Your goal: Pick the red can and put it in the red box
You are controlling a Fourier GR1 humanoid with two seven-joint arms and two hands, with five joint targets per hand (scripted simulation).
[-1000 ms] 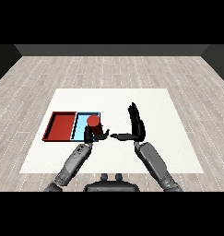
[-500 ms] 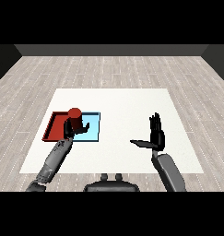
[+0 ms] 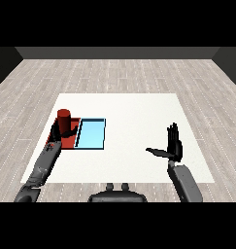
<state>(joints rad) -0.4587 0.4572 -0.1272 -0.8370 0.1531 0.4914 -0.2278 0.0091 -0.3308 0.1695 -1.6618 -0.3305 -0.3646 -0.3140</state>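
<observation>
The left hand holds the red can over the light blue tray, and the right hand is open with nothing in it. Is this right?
Not quite. In the head view the left hand holds the red can over the red tray, not the light blue tray beside it. The right hand is indeed open and holds nothing.

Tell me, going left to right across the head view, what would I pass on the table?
Left hand holding the red can over the red tray → blue tray → bare white table → right hand, fingers straight.
</observation>
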